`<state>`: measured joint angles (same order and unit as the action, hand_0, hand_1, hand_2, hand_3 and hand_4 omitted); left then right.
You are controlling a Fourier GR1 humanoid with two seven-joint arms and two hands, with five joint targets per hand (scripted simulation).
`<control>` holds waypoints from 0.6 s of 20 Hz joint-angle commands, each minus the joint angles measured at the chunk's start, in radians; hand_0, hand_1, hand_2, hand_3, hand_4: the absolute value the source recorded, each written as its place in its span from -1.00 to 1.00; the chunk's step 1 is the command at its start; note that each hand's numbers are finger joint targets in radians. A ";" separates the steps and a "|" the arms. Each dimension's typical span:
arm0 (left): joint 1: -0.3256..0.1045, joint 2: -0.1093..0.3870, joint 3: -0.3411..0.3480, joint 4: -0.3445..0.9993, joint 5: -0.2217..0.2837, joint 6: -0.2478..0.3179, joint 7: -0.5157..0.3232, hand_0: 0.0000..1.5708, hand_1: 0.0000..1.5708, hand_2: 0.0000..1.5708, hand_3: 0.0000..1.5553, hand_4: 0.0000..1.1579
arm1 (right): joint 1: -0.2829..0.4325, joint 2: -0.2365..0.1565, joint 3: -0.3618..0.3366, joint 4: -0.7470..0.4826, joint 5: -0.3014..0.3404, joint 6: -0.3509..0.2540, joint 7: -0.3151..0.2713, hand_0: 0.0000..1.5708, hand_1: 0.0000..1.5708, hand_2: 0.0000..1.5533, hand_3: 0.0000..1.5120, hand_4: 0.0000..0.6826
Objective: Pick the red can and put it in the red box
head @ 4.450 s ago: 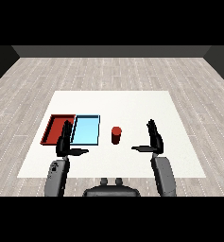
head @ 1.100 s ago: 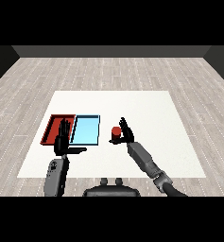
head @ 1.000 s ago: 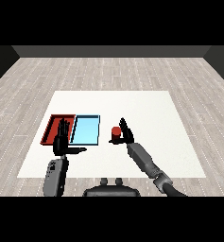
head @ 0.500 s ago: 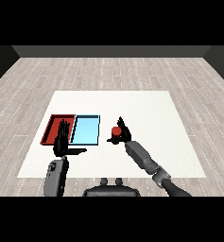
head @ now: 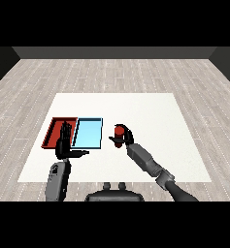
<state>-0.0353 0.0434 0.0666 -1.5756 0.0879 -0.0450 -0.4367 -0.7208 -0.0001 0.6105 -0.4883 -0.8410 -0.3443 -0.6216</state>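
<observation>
At our ten o'clock, the red tray (head: pixel 53 131) and light blue tray (head: pixel 89 133) hold nothing we can see — our right hand (head: pixel 125 138) curls round the red can (head: pixel 119 135), our left hand (head: pixel 64 145) keeps its fingers straight.

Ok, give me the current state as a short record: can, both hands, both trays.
red can: upright, right of the light blue tray, not in any tray
right hand: curled round the red can
left hand: fingers straight, holding nothing, in front of the red tray
red tray: leftmost, nothing visible in it
light blue tray: beside the red tray on its right, nothing in it
table: white
task status: can grasped, not yet in the red tray
</observation>
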 commanded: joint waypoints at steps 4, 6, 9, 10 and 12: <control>-0.037 0.005 -0.004 -0.010 -0.003 0.011 0.054 -1.00 -1.00 -1.00 -1.00 -1.00 | -0.011 0.000 0.003 0.009 0.032 -0.061 0.011 0.88 0.88 0.87 0.85 0.72; 0.028 0.026 0.013 -0.045 0.022 -0.025 0.035 -1.00 -1.00 -1.00 -1.00 -1.00 | -0.060 0.000 0.020 0.063 0.010 -0.028 -0.015 0.85 0.85 0.86 0.85 0.74; 0.008 0.004 -0.019 -0.106 0.009 0.007 0.099 -1.00 -1.00 -1.00 -1.00 -1.00 | 0.034 0.000 0.070 0.018 0.030 -0.064 -0.062 0.87 0.87 0.86 0.82 0.75; 0.044 -0.002 -0.022 -0.046 0.006 -0.021 0.009 -1.00 -1.00 -1.00 -1.00 -1.00 | 0.024 0.000 0.049 -0.039 0.063 -0.109 -0.016 0.83 0.83 0.85 0.82 0.75; -0.018 0.005 -0.015 0.016 -0.001 -0.023 0.003 -1.00 -1.00 -1.00 -1.00 -1.00 | -0.077 -0.006 -0.015 0.027 0.087 -0.050 -0.025 0.83 0.83 0.85 0.82 0.78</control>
<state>-0.0231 0.0395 0.0434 -1.6256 0.0883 -0.0478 -0.3918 -0.7523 -0.0013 0.6349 -0.4808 -0.7978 -0.4133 -0.6341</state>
